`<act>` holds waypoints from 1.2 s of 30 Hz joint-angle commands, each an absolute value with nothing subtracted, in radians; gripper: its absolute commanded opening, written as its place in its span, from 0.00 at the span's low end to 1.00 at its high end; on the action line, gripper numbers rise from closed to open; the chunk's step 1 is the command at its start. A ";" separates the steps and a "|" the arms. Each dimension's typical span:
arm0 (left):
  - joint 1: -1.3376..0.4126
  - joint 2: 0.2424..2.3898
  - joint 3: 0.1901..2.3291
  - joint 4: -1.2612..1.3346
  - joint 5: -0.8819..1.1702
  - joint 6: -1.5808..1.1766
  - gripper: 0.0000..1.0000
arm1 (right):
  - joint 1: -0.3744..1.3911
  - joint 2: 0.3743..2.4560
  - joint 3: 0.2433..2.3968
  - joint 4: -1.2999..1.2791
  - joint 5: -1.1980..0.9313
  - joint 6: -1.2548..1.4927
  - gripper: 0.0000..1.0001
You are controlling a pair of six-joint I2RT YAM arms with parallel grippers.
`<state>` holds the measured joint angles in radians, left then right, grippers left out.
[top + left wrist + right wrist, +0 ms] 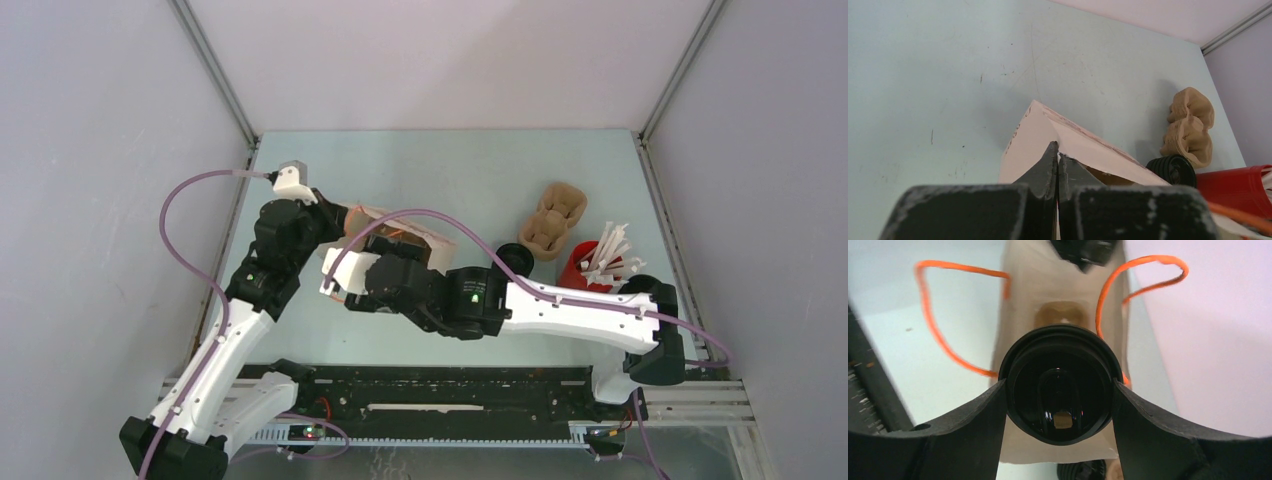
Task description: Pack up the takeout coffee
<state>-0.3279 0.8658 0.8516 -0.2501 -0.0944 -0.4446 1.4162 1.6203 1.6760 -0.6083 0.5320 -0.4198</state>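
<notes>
My right gripper (pixel 1060 390) is shut on the takeout coffee (pixel 1060 382), a round all-black cup seen from above, its fingers (pixel 980 412) pressing both sides. It holds the cup over the open mouth of a brown paper bag (pixel 1058 285) with orange handles (pixel 930 325). My left gripper (pixel 1058 156) is shut on the bag's upper edge (pixel 1035 132) and holds it up. In the top view the bag (pixel 410 235) lies between both wrists, and the held cup is hidden under the right wrist. A second black ribbed cup (pixel 514 257) stands on the table right of the bag.
A brown moulded-pulp carrier (pixel 553 218) stands at the right, also in the left wrist view (pixel 1190 125). A red cup of white sticks (pixel 592 265) stands beside it, near the right wall. The ribbed black cup (pixel 1174 170) is close to the bag's right side.
</notes>
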 commanded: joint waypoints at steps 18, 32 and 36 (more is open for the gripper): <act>-0.330 0.829 0.914 -0.203 -0.066 -0.427 0.00 | 1.343 1.425 1.418 -0.435 0.454 -0.505 0.32; -0.330 0.822 0.899 -0.162 0.023 -0.417 0.00 | 1.193 1.485 1.421 -0.414 0.282 -0.411 0.33; -0.331 0.823 0.903 -0.172 0.014 -0.417 0.00 | 1.174 1.455 1.388 -0.401 0.214 -0.397 0.33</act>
